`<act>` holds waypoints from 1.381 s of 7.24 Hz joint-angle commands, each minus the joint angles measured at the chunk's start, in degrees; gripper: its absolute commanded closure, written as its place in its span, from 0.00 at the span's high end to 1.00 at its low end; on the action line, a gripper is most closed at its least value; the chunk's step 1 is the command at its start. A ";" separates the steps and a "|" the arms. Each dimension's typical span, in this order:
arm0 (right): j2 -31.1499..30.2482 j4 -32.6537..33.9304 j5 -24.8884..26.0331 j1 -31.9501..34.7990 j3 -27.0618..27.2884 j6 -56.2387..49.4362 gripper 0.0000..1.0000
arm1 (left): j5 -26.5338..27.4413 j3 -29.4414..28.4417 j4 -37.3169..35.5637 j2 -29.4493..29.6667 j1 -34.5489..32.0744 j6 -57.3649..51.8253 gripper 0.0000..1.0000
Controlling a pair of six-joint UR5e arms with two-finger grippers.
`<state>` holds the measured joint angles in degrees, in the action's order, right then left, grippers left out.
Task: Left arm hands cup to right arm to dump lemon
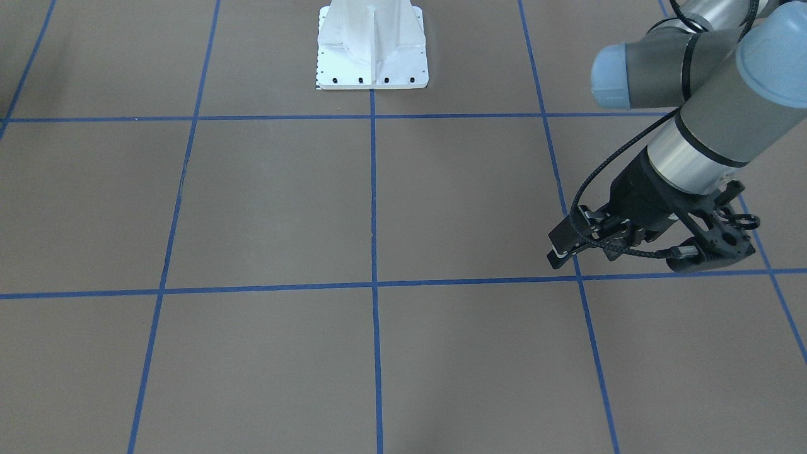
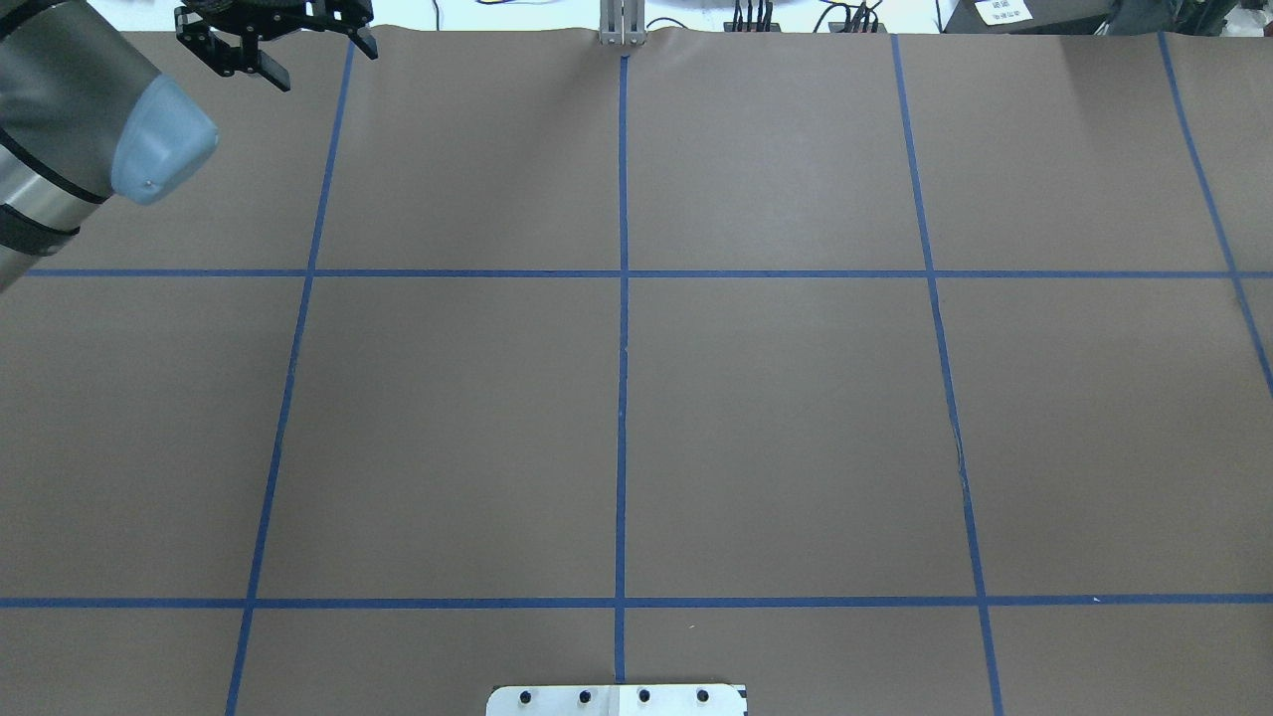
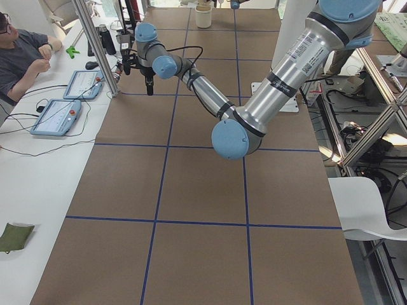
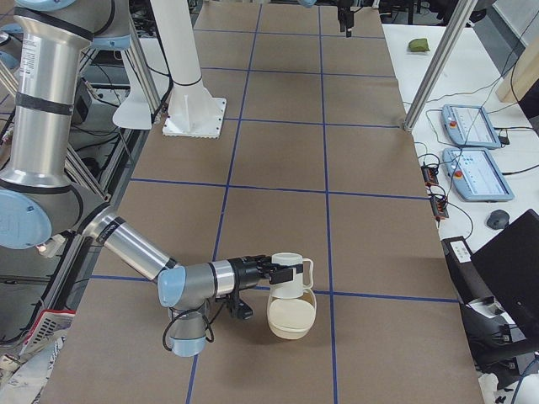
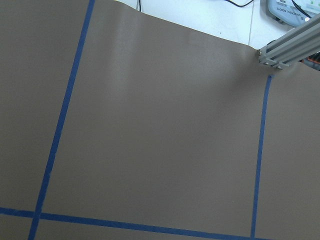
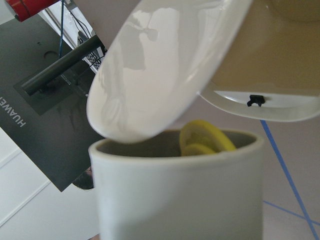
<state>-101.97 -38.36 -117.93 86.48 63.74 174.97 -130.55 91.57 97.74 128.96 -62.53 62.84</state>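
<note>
The cream-white cup (image 4: 295,278) hangs just above a cream bowl (image 4: 290,318) near the table's right end. The right arm's gripper (image 4: 280,271) is at the cup's side; it is closed on the cup, holding it. In the right wrist view the cup (image 6: 175,200) fills the frame, with the yellow lemon (image 6: 205,140) inside it and the bowl (image 6: 160,70) close to its rim. The left gripper (image 2: 326,67) is at the far left corner of the table, open and empty. It also shows high over the mat (image 1: 560,249) with its braided cable looped beside it.
The white robot pedestal (image 1: 372,47) stands at the table's robot side. A person (image 3: 22,54) sits at a side table with control tablets (image 3: 57,117) and an aluminium post (image 3: 95,44) near the left gripper. Blue tape lines divide the brown mat.
</note>
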 commanded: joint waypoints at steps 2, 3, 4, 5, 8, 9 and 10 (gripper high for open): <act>1.34 0.04 -4.49 2.19 -0.02 8.27 0.29 | 0.20 -0.08 -0.01 -0.02 1.00 0.09 1.00; 1.60 0.04 -5.03 2.55 -0.02 9.58 0.30 | 0.90 0.01 -0.01 -0.02 1.01 0.09 1.00; 2.65 0.04 -6.25 3.17 0.06 11.42 0.31 | 0.91 0.01 -0.01 0.06 1.01 0.09 1.00; 3.00 0.04 -6.44 3.43 -0.02 11.79 0.32 | 0.91 0.01 -0.01 -0.02 1.10 0.09 1.00; 5.46 0.04 -9.68 5.72 0.06 17.40 0.33 | 0.91 0.01 -0.01 -0.02 1.18 0.09 1.00; 5.73 0.04 -9.78 5.72 0.24 17.07 0.33 | 0.91 -0.08 -0.01 -0.02 1.18 0.09 1.00; 6.25 -0.14 -10.65 5.72 0.68 13.85 0.32 | 0.91 -0.08 -0.01 -0.02 1.18 0.09 1.00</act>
<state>-96.41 -38.36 -127.68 92.08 64.02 191.00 -129.64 91.54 97.73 128.94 -61.36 62.93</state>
